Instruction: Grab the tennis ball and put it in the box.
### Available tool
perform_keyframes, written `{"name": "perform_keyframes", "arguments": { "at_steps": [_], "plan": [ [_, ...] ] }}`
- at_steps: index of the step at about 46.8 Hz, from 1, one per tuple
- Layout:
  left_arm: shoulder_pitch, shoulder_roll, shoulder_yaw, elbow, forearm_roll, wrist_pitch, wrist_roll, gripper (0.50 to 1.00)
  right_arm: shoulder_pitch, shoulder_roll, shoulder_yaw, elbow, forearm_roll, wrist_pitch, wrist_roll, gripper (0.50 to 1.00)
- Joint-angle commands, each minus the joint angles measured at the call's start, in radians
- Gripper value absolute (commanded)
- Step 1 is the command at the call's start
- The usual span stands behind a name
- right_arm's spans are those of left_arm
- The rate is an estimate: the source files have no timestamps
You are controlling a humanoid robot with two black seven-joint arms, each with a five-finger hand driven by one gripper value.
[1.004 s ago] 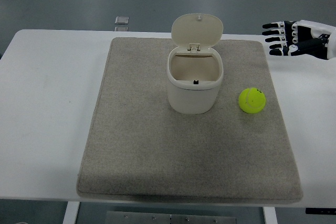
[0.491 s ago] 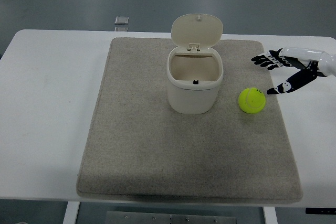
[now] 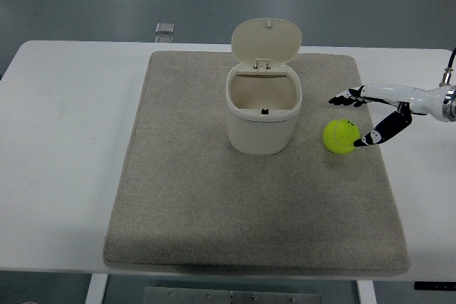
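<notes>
Since a second ago, our right hand has swung in from the far right edge of the table and dropped low, so that it now brackets the yellow-green felt tennis ball; the ball itself has barely shifted, if at all.

Starting at the near edge, we see the white table bare at either side, and on it the grey-beige carpet-like mat, which covers most of the middle. Further in, on the mat's right half, lies the ball, just to the right of the cream plastic box with a hinged lid. Our hand is spread wide and holds nothing: the thumb tip sits at the ball's right side, touching or nearly so, and the fingers reach over just behind it. We cannot tell whether any finger touches the felt.

Left of the ball, the box stands upright with its lid tipped back and its mouth clear. At the far table edge lies a small grey square object, well apart from everything.

We judge that we are in the reach-to-grasp step. Next we need to lower the fingers around the ball, close firmly enough that it cannot roll away, lift, then carry it left over the opening.
</notes>
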Motion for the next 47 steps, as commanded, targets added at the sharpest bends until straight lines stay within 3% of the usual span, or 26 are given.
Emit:
{"name": "perform_keyframes", "arguments": {
  "at_steps": [1, 6, 31, 47],
  "plan": [
    [0.0, 0.0, 0.0, 0.0, 0.0, 0.0, -0.001, 0.996, 0.003, 0.017, -0.03, 0.0, -0.009, -0.027, 0.0, 0.915],
    [-0.002, 0.0, 0.0, 0.0, 0.0, 0.0, 0.001, 0.996, 0.007, 0.034, -0.064, -0.002, -0.023, -0.073, 0.0, 0.915],
    [-0.002, 0.0, 0.0, 0.0, 0.0, 0.0, -0.001, 0.996, 0.007, 0.044, -0.104, -0.01, -0.061, -0.12, 0.0, 0.901],
    [0.0, 0.0, 0.0, 0.0, 0.0, 0.0, -0.001, 0.996, 0.007, 0.044, -0.103, -0.008, -0.061, -0.122, 0.0, 0.803]
  ]
}}
